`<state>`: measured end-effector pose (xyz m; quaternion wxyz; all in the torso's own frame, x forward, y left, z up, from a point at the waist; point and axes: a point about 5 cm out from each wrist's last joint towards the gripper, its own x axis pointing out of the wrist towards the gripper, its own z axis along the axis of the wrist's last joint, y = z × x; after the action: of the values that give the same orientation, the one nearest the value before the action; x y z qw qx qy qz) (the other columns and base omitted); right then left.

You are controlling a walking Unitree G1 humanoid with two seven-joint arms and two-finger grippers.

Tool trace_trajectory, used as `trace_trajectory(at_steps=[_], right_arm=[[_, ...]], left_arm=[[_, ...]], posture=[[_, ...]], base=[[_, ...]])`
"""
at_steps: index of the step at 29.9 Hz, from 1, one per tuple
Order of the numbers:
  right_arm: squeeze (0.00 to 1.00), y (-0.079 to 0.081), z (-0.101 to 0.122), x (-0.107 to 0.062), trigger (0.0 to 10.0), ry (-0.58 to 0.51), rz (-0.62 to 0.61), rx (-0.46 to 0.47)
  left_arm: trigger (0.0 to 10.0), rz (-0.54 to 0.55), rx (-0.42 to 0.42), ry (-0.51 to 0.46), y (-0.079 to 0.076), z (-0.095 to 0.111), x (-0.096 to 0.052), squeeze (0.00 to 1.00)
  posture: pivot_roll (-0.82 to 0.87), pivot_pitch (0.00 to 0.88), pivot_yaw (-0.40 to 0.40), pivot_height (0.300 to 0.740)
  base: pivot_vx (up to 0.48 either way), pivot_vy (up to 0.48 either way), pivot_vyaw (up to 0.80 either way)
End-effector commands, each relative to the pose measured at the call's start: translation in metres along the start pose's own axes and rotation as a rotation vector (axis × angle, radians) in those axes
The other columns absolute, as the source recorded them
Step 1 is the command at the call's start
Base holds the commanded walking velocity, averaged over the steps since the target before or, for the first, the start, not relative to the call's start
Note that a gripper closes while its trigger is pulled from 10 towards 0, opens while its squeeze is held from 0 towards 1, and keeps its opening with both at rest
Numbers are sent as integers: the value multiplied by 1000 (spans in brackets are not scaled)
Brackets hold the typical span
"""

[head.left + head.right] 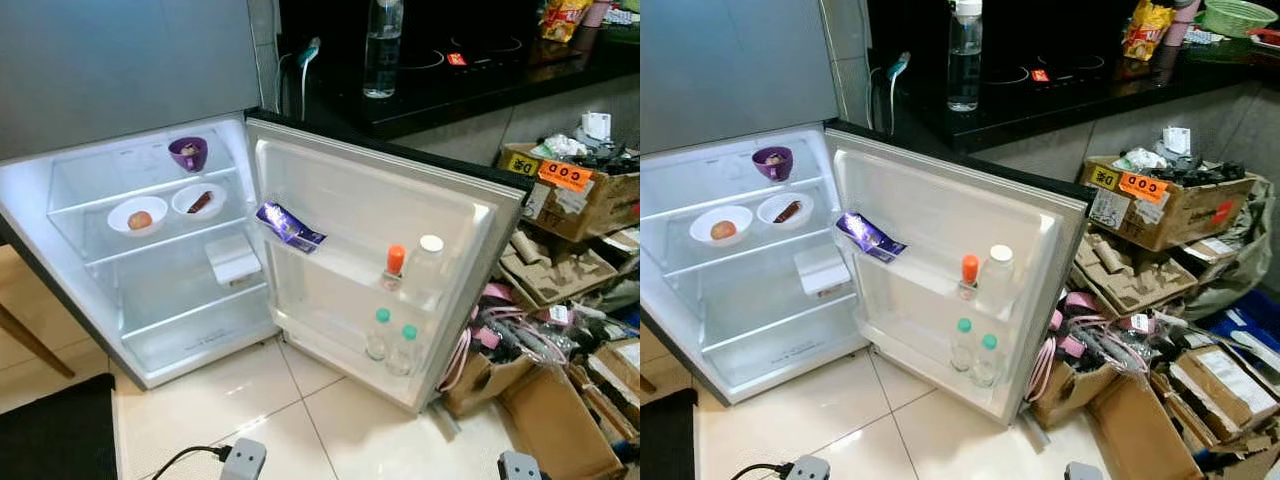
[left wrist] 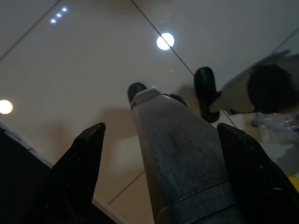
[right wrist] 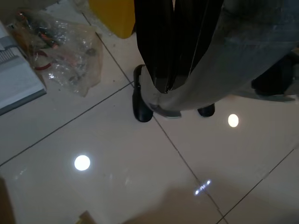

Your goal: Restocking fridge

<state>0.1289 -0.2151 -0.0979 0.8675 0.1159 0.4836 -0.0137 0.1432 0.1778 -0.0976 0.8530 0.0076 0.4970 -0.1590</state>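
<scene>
The fridge (image 1: pixel 150 230) stands open and part-stocked — bowls on its shelves, small bottles (image 1: pixel 392 340) in the door. A tall water bottle (image 1: pixel 382 48) waits on the bench (image 1: pixel 470 85). The left gripper (image 2: pixel 161 154) hangs idle, spread wide and empty; the right gripper is closed. Next, probably, fetching that bottle — a reach up.

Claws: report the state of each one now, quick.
Left claw: open, holding nothing, hanging over the beige tiled floor.
Right claw: closed; its fingers are together.
</scene>
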Motion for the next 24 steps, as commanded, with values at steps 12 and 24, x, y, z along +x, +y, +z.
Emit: trace_trajectory(at_steps=[12,24], right_arm=[[0,3,5,2,10000,-30,0,14],[0,1,7,2,10000,-38,-17,22]], left_arm=[[10000,-8,-15,39,-2,-12,-2,0],[10000,-10,-13,32,-2,-11,-2,0]], posture=[[-54,12,-2,740],[-54,11,-3,740]], base=[[0,0,661],[0,-309,0]])
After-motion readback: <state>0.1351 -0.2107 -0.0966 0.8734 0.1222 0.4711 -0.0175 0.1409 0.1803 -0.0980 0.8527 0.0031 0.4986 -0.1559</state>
